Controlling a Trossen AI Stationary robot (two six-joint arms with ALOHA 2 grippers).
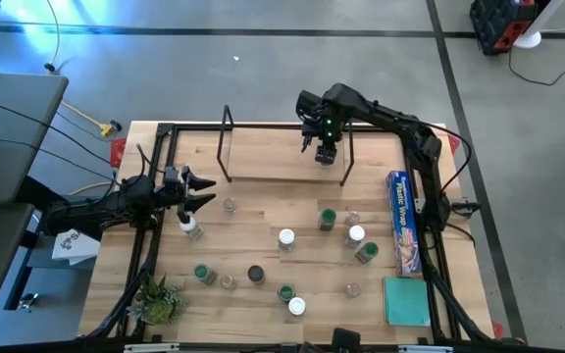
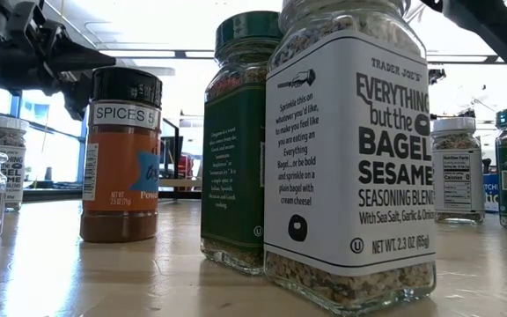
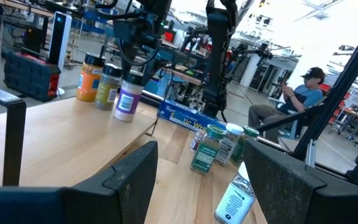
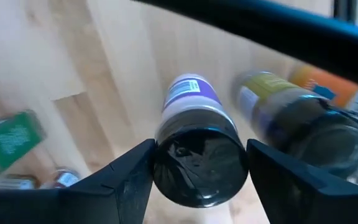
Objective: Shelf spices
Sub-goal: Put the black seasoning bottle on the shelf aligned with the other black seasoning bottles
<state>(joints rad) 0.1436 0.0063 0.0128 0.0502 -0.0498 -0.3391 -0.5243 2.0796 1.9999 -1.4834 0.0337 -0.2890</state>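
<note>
A purple-labelled, dark-lidded spice jar (image 4: 194,140) is bracketed by the right hand (image 1: 325,149) over the shelf (image 1: 282,162); whether it is pinched or just released cannot be told. If bumped, neighbouring jars could be toppled. The left hand (image 1: 200,190) is held spread above the desk (image 1: 263,221).

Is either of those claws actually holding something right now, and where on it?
The right gripper brackets the black lid of a purple-labelled jar on the shelf; grip uncertain. The left gripper is empty.
</note>
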